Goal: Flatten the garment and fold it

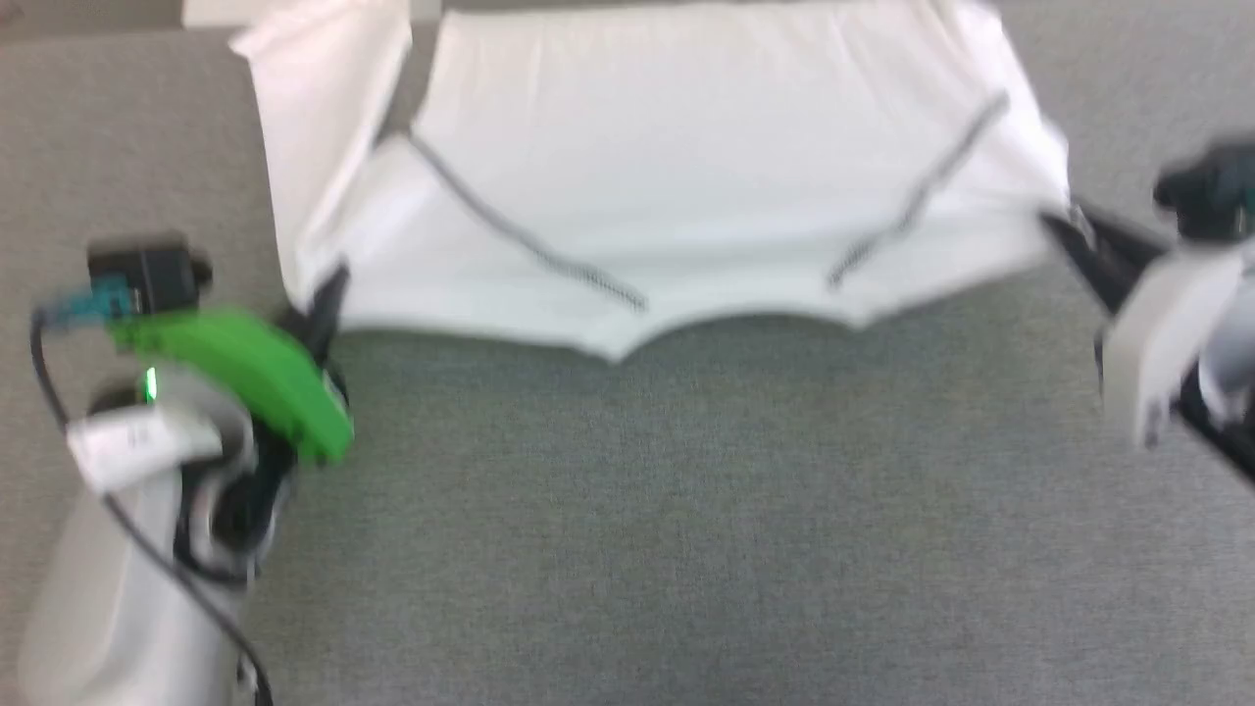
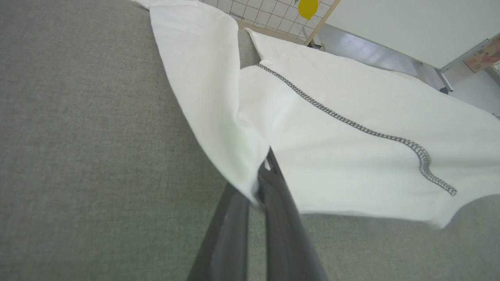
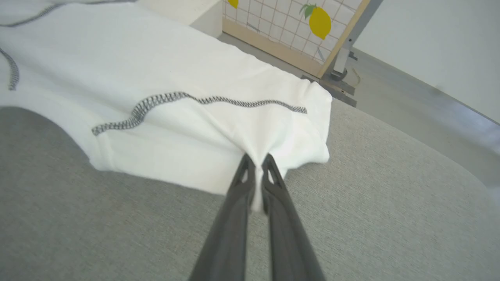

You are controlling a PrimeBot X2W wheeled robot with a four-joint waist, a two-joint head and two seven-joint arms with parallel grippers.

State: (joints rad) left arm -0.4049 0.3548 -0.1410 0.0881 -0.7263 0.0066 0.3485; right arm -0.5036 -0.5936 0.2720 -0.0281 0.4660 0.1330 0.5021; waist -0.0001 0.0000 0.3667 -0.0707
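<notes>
Garment (image 1: pixel 686 176) occupies the upper half of the head view, spread across the grey surface (image 1: pixel 686 510), its near edge stretched between both grippers. Left gripper (image 1: pixel 328 294), at the frame's left, has its fingers pressed together on the near-left corner. At the right edge, right gripper (image 1: pixel 1064 230) pinches the opposite corner, cloth bunched at the tips. Body panel appears largely smooth. One sleeve (image 1: pixel 314 127) lies extended beside the body at upper left. Assessment: flattening well advanced, not complete; no fold yet made; all folding remains.

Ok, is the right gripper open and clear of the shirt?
No, the right gripper is shut on a bunched fold at the edge of the shirt.
</notes>
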